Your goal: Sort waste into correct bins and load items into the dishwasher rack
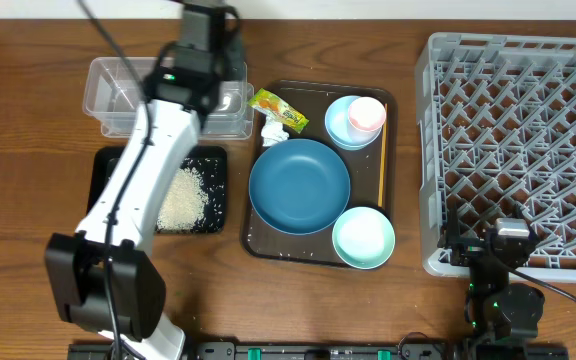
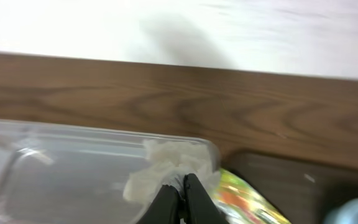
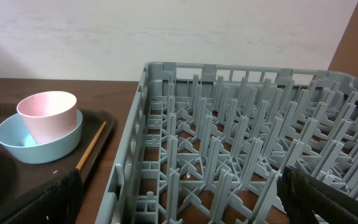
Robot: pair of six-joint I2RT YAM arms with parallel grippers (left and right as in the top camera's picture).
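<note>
holds the crumpled white tissue (image 2: 166,167) pinched at the tips of the fully closed left claw (image 2: 182,186), at the right end of the clear tub (image 2: 73,168), near the yellow-green wrapper (image 2: 247,199). hangs the right claw (image 3: 179,208) spread wide, gripping nothing, at the near edge of the grey rack (image 3: 241,124). shows rice (image 1: 183,200) heaped in the black tray (image 1: 108,165); on the brown tray (image 1: 258,240), a dark blue bowl (image 1: 299,186), a mint bowl (image 1: 363,238), an orange stick (image 1: 382,165), and a pink cup (image 1: 367,114) standing in the light blue bowl (image 1: 336,128).

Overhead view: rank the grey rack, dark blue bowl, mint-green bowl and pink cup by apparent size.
1. grey rack
2. dark blue bowl
3. mint-green bowl
4. pink cup, clearly the smallest, though it stands slightly nearer the camera
</note>
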